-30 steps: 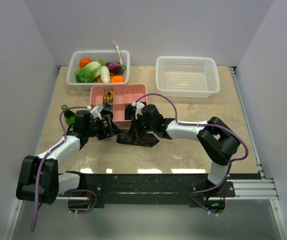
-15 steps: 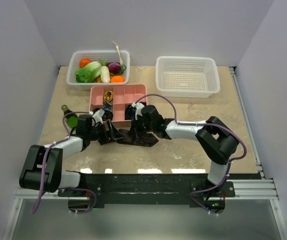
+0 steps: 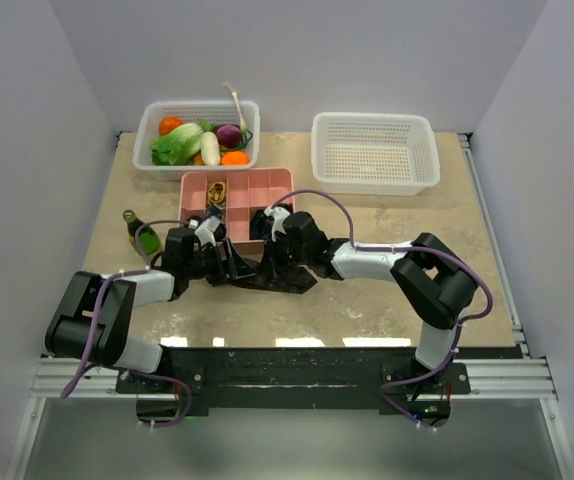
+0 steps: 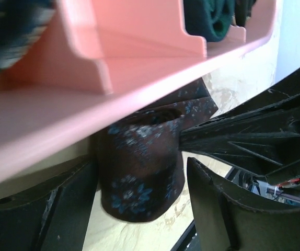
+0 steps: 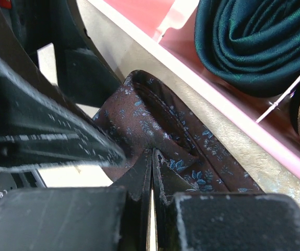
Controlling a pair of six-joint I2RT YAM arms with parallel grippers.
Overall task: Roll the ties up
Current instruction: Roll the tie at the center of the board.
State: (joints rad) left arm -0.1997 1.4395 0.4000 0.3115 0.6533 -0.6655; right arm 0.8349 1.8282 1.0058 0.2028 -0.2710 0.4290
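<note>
Right gripper point(image 5: 151, 157) is shut on the limp tie point(image 5: 155, 120), judged best gripped at the fold straddled by the open left gripper point(image 4: 139, 167).

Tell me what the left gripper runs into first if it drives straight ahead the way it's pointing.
The folded dark maroon necktie with the blue flower print, lying between the open fingers of the left gripper. Just behind seems to be the wall of the pink plastic divided tray, though depth is unclear.
</note>
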